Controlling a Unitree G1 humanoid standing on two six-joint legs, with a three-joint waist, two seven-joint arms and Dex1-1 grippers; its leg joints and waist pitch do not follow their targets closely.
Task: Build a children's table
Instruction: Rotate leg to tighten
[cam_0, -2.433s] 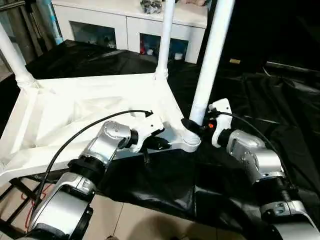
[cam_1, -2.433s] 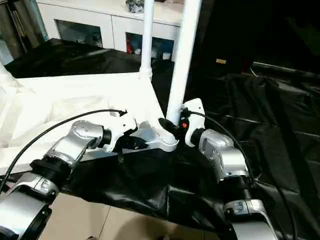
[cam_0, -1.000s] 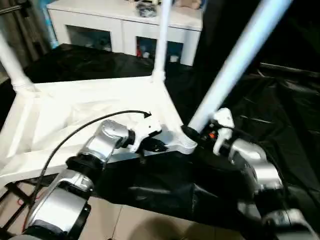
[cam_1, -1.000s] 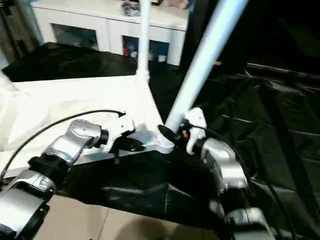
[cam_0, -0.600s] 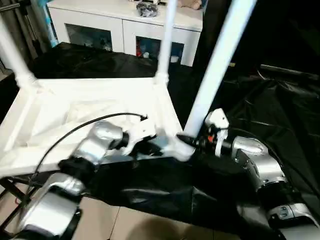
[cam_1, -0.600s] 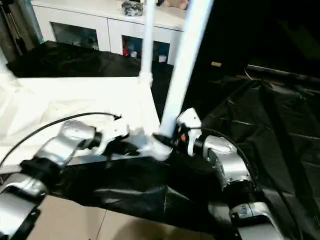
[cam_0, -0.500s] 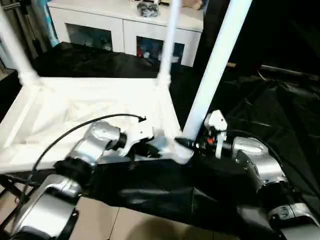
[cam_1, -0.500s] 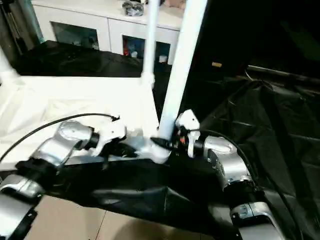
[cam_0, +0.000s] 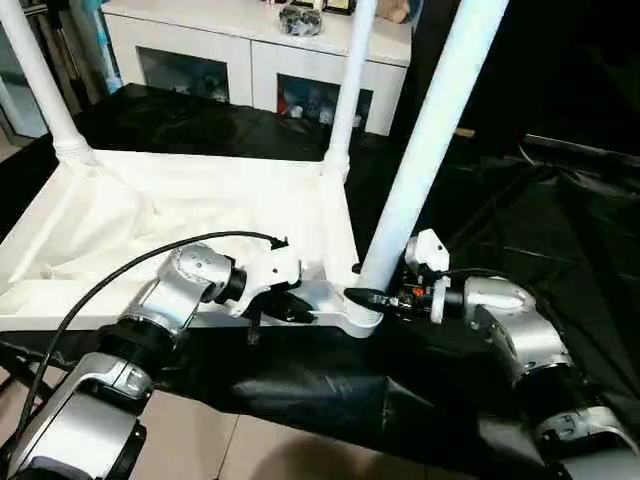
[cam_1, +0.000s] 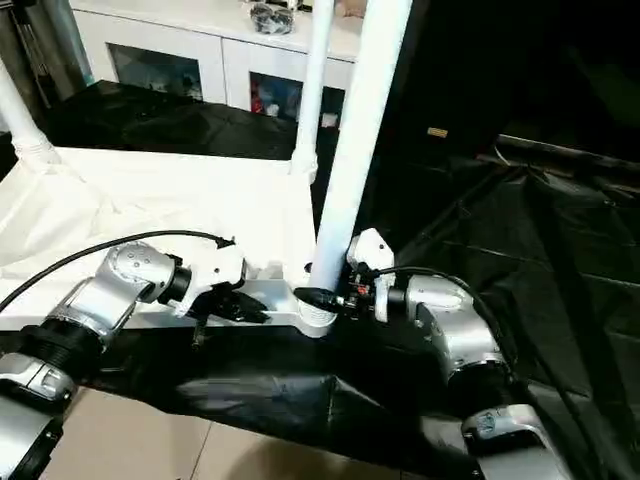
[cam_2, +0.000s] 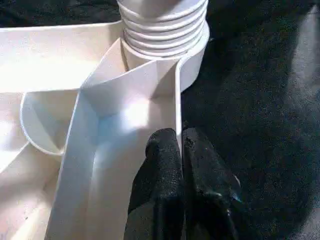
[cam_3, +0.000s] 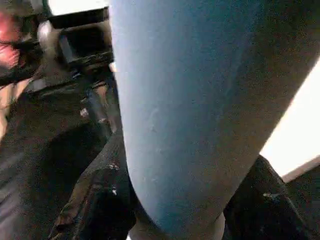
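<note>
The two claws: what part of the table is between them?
In the left eye view, the near corner socket with its upright leg stands between the left claw, pinching the tabletop rim, and the right claw.

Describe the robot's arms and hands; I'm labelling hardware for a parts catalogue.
Both forearms are silver metal with black joint rings. Each white wrist housing ends in a hand of two black fingers: left hand, right hand. A black cable loops along the left arm; the right wrist shows a small red mark.
</note>
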